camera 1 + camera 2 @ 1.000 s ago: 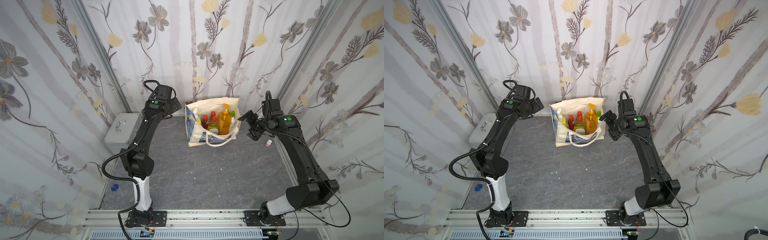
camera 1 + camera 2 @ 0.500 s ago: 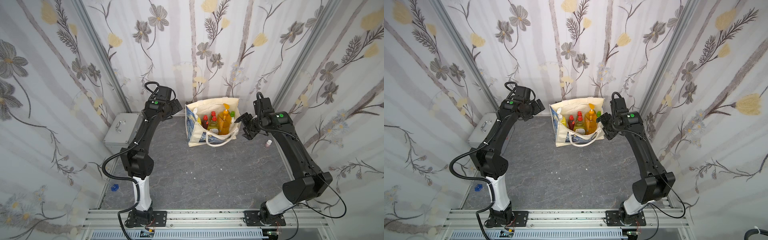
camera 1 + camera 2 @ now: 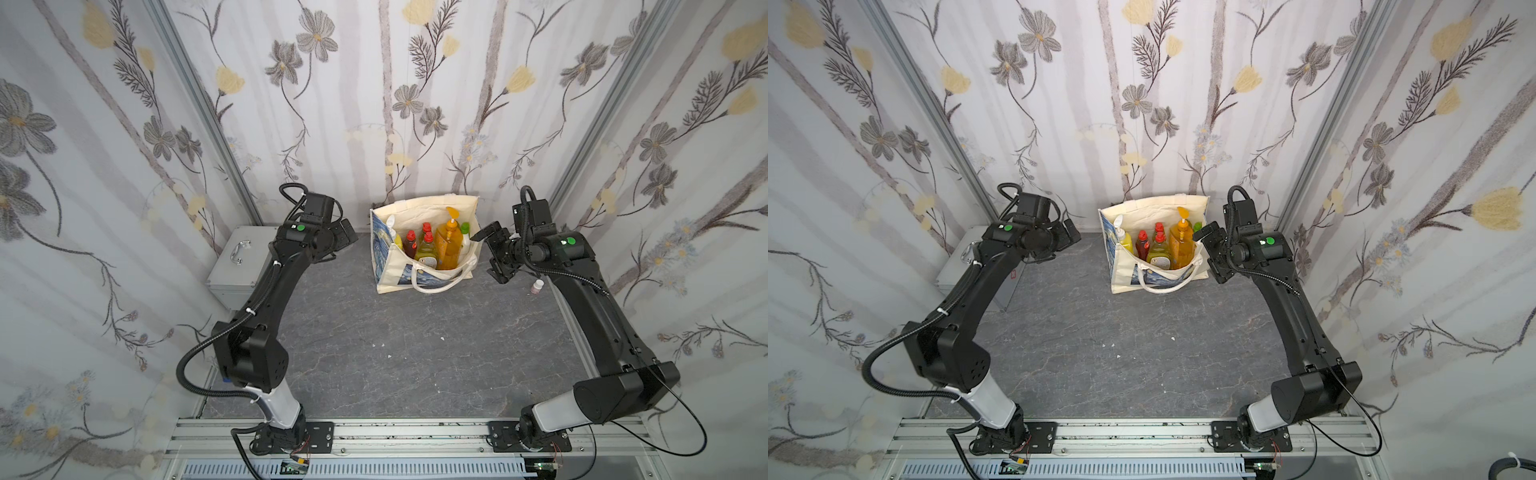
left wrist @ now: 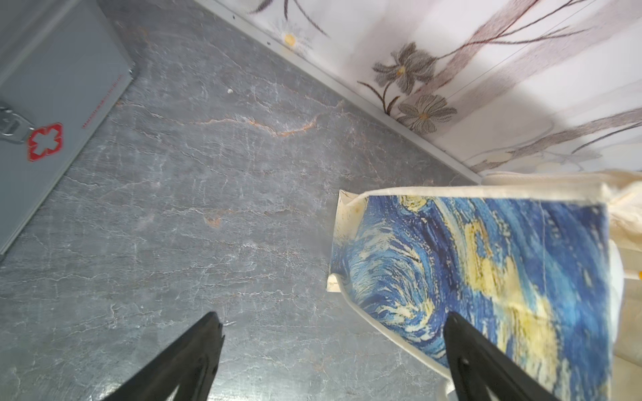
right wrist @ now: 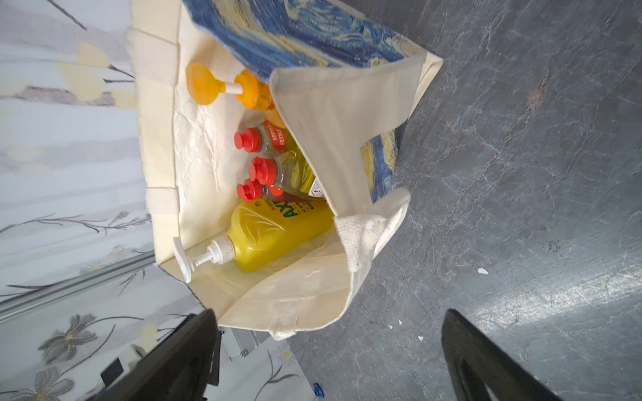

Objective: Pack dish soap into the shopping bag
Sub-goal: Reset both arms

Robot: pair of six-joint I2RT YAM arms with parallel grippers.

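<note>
The cream canvas shopping bag [image 3: 432, 210] with blue-and-yellow swirl panels stands between both grippers, holding the plastic dish soap bottles [image 3: 449, 245] upright. The left gripper [image 4: 331, 317] has its jaws released and empty, with the bag's printed side just ahead. The right gripper [image 5: 330, 312] is likewise spread and empty, just before the bag's open mouth.

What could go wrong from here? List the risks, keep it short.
1. The open right gripper hangs close beside the shopping bag; a careless move could catch its drooping handle and pull the bag over.
2. The yellow pump bottle leans inside, so a nudge may spill bottles.
3. The tiny pink bottle stands by the right arm and could be knocked over.
</note>
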